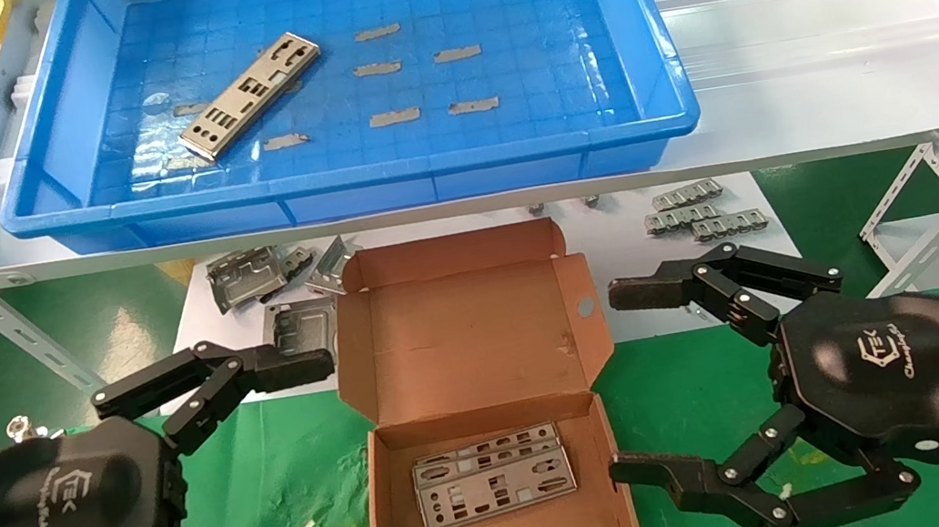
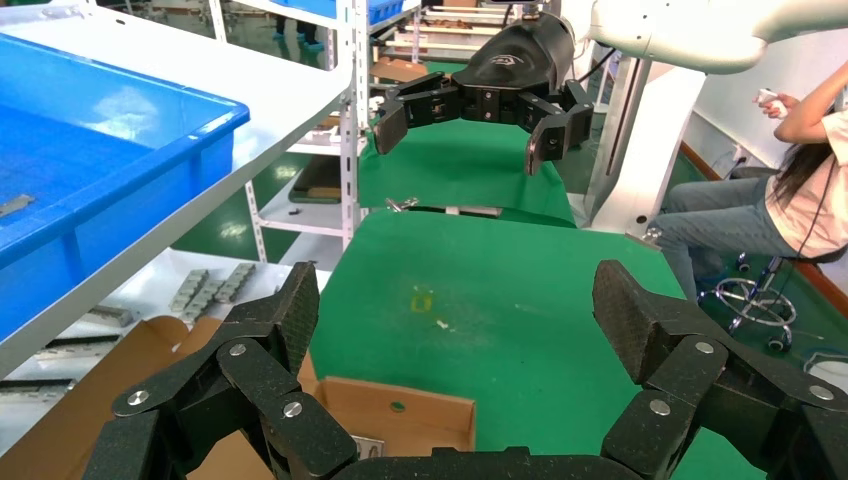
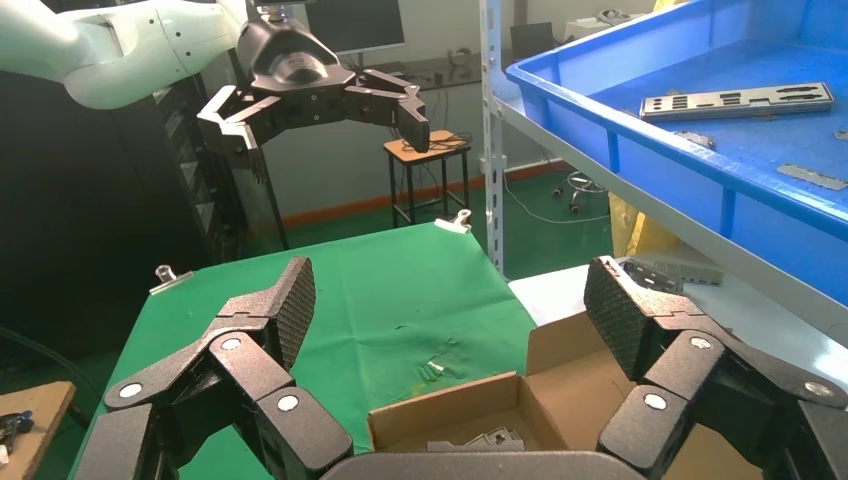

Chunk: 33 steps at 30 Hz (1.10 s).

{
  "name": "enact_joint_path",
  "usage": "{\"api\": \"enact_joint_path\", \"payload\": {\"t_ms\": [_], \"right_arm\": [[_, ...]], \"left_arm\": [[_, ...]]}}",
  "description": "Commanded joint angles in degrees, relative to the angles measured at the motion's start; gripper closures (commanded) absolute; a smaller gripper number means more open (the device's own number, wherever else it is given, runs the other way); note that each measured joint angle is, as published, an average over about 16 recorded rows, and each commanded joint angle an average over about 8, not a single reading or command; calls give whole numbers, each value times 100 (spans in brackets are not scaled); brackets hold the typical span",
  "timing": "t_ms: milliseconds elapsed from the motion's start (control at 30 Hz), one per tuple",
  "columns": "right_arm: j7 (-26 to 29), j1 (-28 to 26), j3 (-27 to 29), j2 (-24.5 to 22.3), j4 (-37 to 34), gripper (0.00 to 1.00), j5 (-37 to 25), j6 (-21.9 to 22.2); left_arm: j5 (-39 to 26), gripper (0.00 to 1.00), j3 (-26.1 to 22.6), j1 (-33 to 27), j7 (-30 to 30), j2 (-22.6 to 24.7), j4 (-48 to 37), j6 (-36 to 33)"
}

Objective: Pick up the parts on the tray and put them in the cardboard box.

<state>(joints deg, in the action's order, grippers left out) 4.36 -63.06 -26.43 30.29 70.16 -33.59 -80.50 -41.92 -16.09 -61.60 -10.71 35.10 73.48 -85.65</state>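
Head view shows both claws nearest, flanking the cardboard box [image 1: 486, 445] on the green worktop [image 1: 297, 472]: left claw [image 1: 313, 460] and right claw [image 1: 624, 384], each spread wide and empty, apparently waiting clear of the box so its opening stays free. Three parts [image 1: 496, 485] lie stacked flat in the box's base, lid folded back beyond. Farther off, on the raised white shelf [image 1: 812, 22], the tray [image 1: 641, 46] holds one remaining part [image 1: 250, 97], lying diagonally at its left, plus about eight small grey patches [image 1: 395, 116].
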Motion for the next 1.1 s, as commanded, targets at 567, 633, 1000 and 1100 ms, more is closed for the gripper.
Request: {"api": "enact_joint_path", "payload": {"t_ms": [567, 633, 1000, 1100], "right_arm": [[0, 0, 0, 0, 0, 0, 0, 0], [0, 0, 0, 0, 0, 0, 0, 0], [0, 0, 0, 0, 0, 0, 0, 0], [0, 0, 0, 0, 0, 0, 0, 0]], "left_arm": [[0, 0, 0, 0, 0, 0, 0, 0], [0, 0, 0, 0, 0, 0, 0, 0], [0, 0, 0, 0, 0, 0, 0, 0], [0, 0, 0, 0, 0, 0, 0, 0]]}}
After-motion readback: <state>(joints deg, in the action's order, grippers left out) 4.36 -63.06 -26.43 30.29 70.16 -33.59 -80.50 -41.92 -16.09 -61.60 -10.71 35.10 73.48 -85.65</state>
